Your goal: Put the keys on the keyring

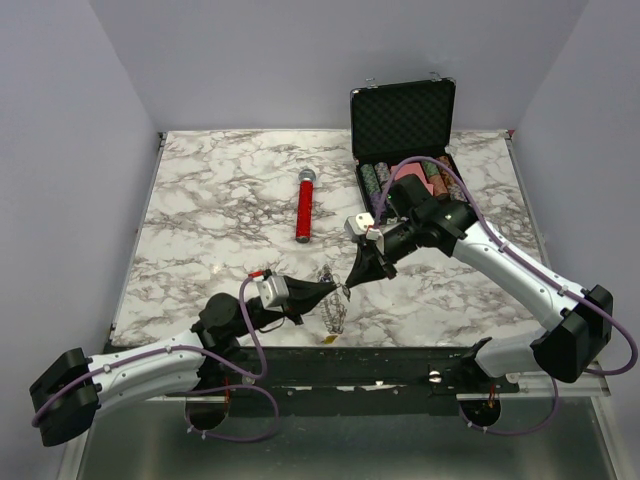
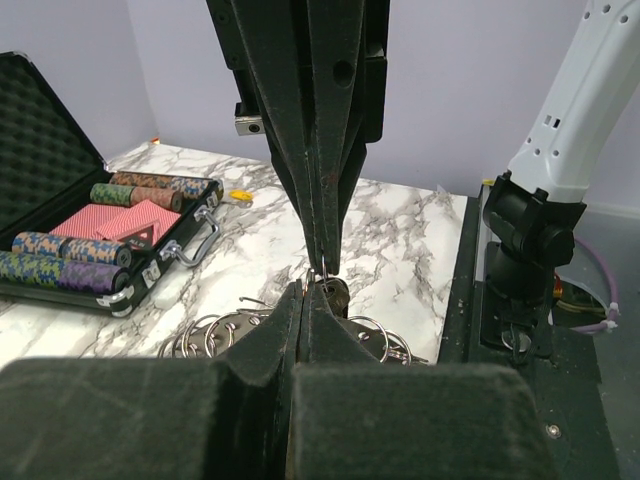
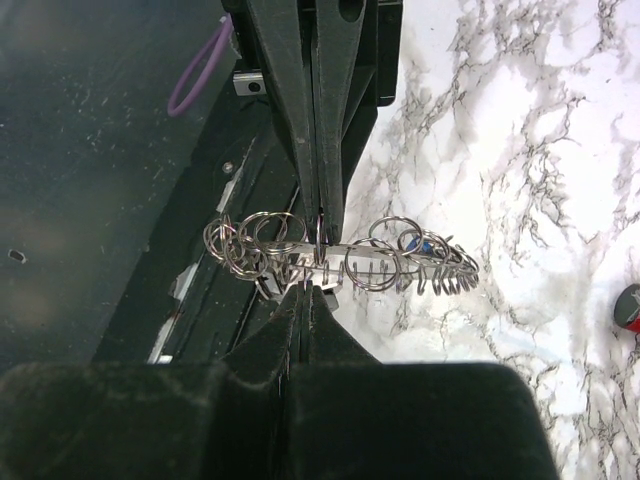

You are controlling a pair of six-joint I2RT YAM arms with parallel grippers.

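The keyring is a bunch of thin metal loops and hooks, held up over the table's near edge. In the top view the keyring hangs under both grippers, its yellow tag by the edge. A blue-headed key sits among the loops. A dark-headed key hangs right at the pinch point. My left gripper is shut on a wire of the keyring. My right gripper meets it tip to tip, also shut on a thin loop. In the top view the left gripper and the right gripper nearly touch.
An open black case with poker chips stands at the back right. A red-handled microphone lies mid-table. The black mounting rail runs along the near edge, just under the grippers.
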